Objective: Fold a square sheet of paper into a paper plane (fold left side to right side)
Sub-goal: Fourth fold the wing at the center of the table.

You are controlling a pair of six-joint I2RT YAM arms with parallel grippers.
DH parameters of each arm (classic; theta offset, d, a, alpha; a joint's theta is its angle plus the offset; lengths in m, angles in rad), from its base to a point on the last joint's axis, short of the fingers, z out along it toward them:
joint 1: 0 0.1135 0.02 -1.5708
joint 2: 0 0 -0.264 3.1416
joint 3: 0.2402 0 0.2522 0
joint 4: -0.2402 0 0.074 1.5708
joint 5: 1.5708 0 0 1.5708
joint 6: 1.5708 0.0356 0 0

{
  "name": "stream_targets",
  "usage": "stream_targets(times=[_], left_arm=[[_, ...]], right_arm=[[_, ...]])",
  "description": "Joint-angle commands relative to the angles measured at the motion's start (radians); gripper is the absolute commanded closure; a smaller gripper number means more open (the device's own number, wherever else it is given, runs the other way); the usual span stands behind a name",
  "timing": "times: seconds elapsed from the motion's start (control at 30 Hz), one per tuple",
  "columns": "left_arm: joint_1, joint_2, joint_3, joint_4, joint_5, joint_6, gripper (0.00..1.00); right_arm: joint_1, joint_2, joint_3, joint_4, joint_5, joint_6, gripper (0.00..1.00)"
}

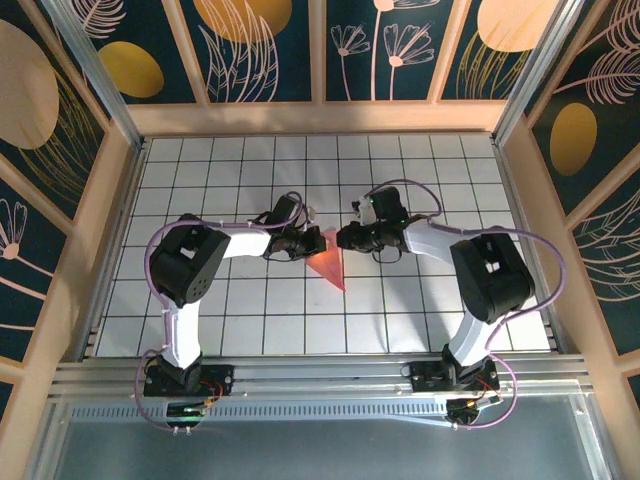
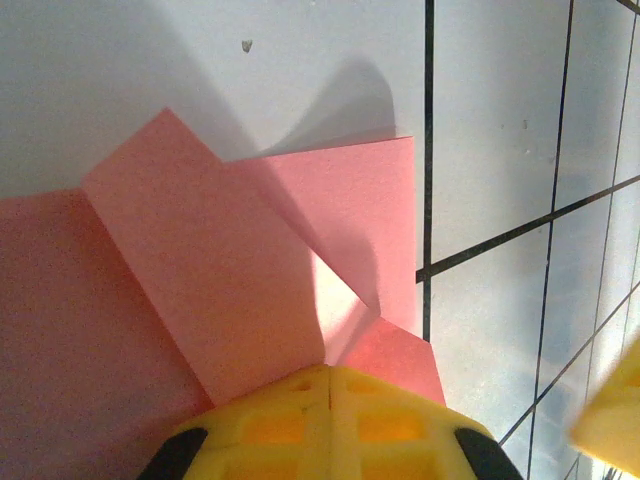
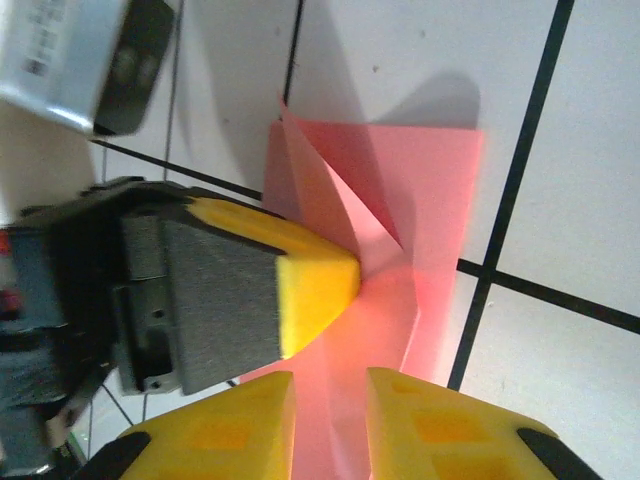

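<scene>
One white table (image 1: 200,320), ruled with a black grid and walled by dark floral panels (image 1: 270,50) in pale wooden frames, carries the whole scene. From its near edge the left arm (image 1: 180,265) and the right arm (image 1: 490,275) stand up and bend inward, so that their wrists face each other near the middle of the grid.

The left gripper (image 2: 330,372) is clenched. Its two yellow fingers (image 2: 270,425) are closed against each other with only a seam between them. The joined tips rest on the paper (image 1: 328,262) where several creases run together. Whether any layer is pinched between them cannot be told.

The right gripper (image 3: 330,385) is released. Its yellow fingers (image 3: 440,430) are parted by a narrow gap through which pink shows. They stand over the paper's edge, facing the left tips and just beside them.

The paper is salmon-pink and partly folded, and it lies on the table between the two grippers. From above it reads as a triangle with its point turned toward the arm bases. Close up it shows overlapping layers. One flap is tilted up beside the left tips and casts a shadow on the table. One straight edge runs alongside a grid line.
</scene>
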Motion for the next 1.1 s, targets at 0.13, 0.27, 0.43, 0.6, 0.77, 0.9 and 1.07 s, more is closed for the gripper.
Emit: stream_targets(times=[0.13, 0.27, 0.43, 0.6, 0.77, 0.9, 1.07], left_arm=[[0.002, 0.025, -0.042, -0.103, -0.067, 0.029, 1.0], [0.002, 0.018, -0.043, -0.101, -0.069, 0.03, 1.0], [0.002, 0.018, -0.041, -0.103, -0.069, 0.029, 1.0], [0.002, 0.017, -0.04, -0.104, -0.069, 0.029, 1.0], [0.001, 0.017, -0.041, -0.103, -0.069, 0.03, 1.0], [0.002, 0.016, -0.042, -0.105, -0.069, 0.029, 1.0], [0.002, 0.017, -0.039, -0.107, -0.071, 0.03, 1.0]], right_arm=[[-0.008, -0.117, -0.056, -0.068, -0.121, -0.002, 0.86], [0.026, -0.135, -0.129, -0.022, -0.214, 0.042, 0.98], [0.074, -0.106, -0.2, 0.066, -0.248, 0.092, 1.0], [0.106, -0.075, -0.235, 0.142, -0.251, 0.13, 1.0], [0.109, -0.053, -0.255, 0.168, -0.239, 0.134, 1.0], [0.112, -0.037, -0.267, 0.17, -0.23, 0.131, 1.0], [0.114, -0.029, -0.291, 0.192, -0.228, 0.138, 1.0]])
